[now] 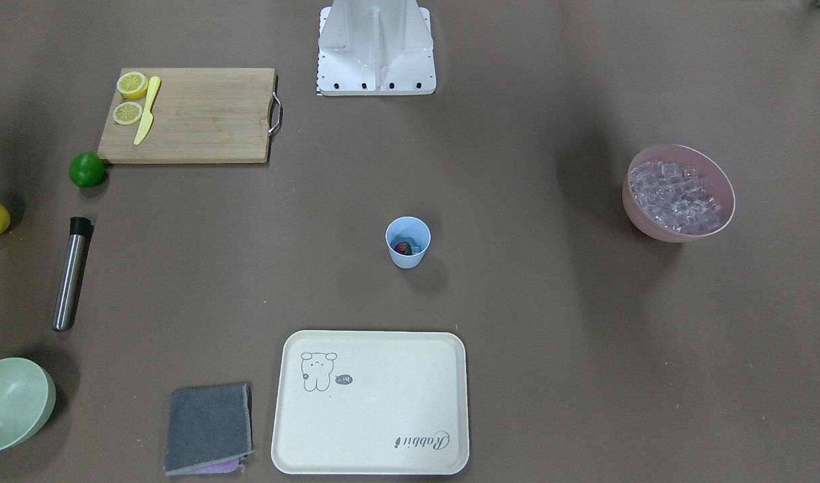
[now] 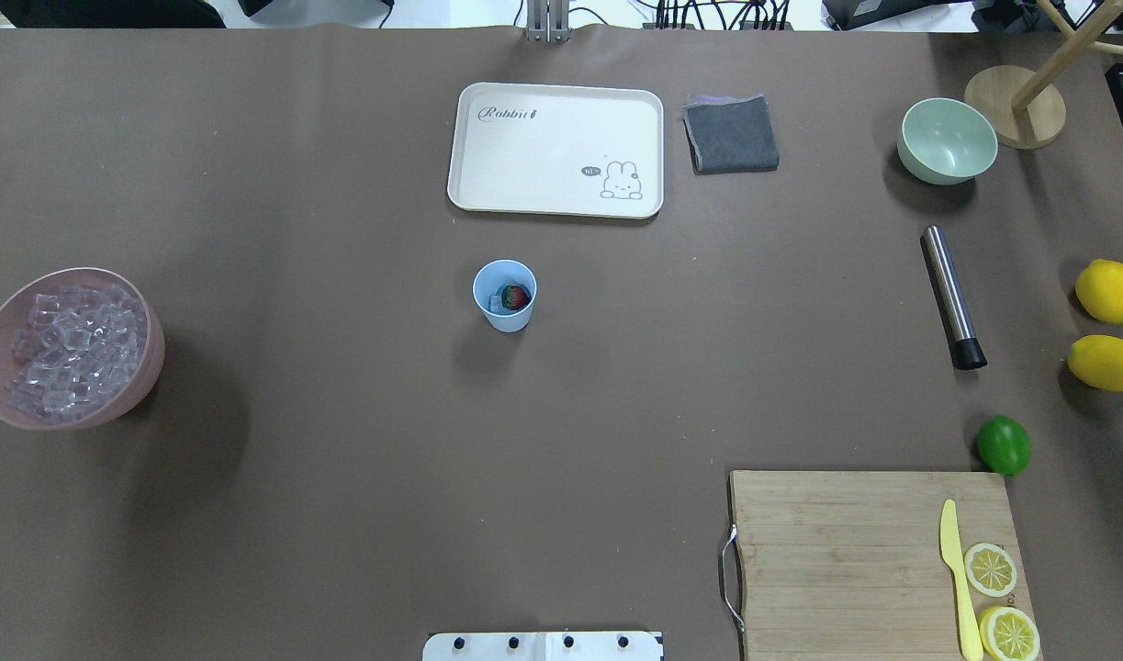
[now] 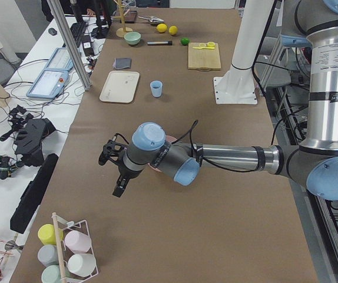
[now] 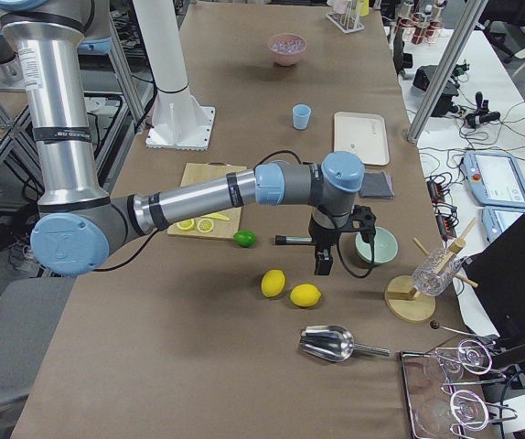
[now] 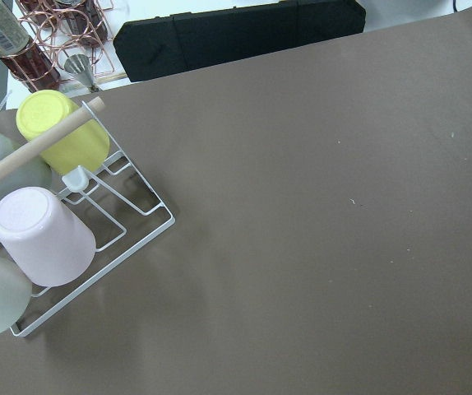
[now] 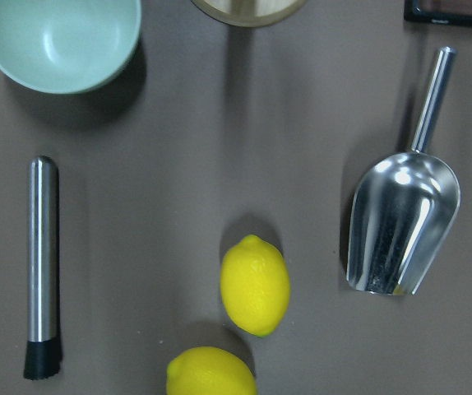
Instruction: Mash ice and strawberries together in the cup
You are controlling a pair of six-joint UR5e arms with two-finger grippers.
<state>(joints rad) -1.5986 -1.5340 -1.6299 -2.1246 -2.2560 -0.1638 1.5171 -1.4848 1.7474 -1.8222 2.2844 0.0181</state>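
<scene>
The light-blue cup (image 2: 504, 295) stands upright mid-table, also in the front view (image 1: 407, 241). Inside it lie a red strawberry (image 2: 517, 296) and a few ice cubes (image 2: 498, 302). More ice (image 2: 74, 353) fills a pink bowl (image 2: 153, 353) at the table's left. A steel muddler (image 2: 952, 296) lies at the right, also in the right wrist view (image 6: 43, 263). My left gripper (image 3: 117, 188) hangs past the pink bowl, far from the cup. My right gripper (image 4: 323, 265) hovers over the muddler and lemons. Both grippers are open.
A cream tray (image 2: 488, 188) and a grey cloth (image 2: 731, 135) lie beyond the cup. A pale green bowl (image 2: 947, 140), two lemons (image 2: 1109, 291), a lime (image 2: 1003, 444), a cutting board (image 2: 846, 551) with a knife, a steel scoop (image 6: 400, 222) and a cup rack (image 5: 129, 210) are around.
</scene>
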